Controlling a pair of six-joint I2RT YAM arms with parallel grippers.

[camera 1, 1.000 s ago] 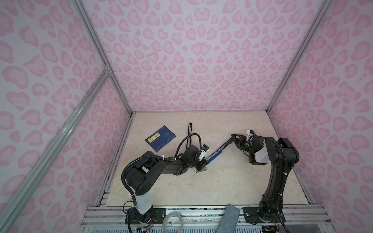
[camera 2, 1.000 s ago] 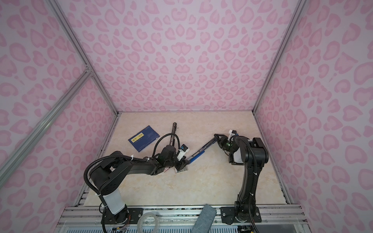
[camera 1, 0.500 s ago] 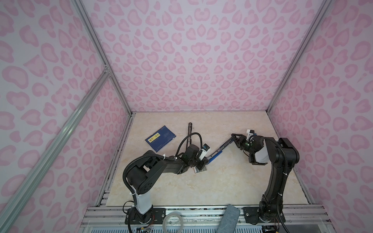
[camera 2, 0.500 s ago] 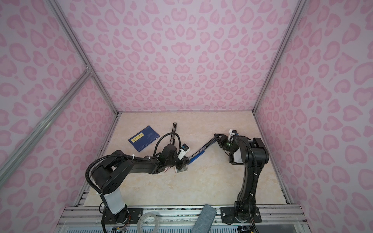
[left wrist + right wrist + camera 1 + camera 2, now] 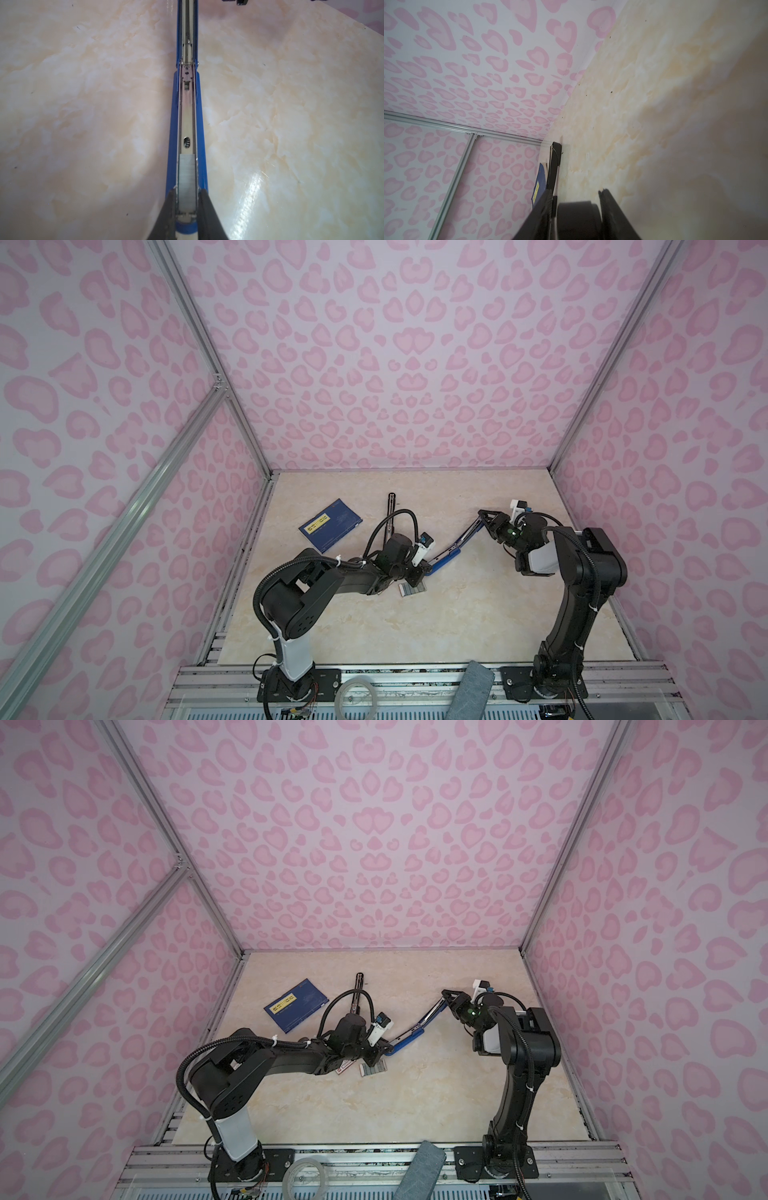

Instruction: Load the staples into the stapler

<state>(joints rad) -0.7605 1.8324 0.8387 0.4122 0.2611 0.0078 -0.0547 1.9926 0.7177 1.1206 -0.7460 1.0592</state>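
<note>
- left arm sits nearly as it did a second ago; right arm has moved up.
- left tool [image 5: 187,192] clamps the open stapler [image 5: 202,124] rail, staples [image 5: 187,174] lying inside it.
- right tool [image 5: 484,516] grips the stapler's raised lid; spare staples [image 5: 412,588] lie on the tabletop [image 5: 415,635].

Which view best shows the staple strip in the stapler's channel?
The left wrist view: the staple strip lies plainly in the open stapler. In both top views the left gripper hides it; the right wrist view misses it.
</note>
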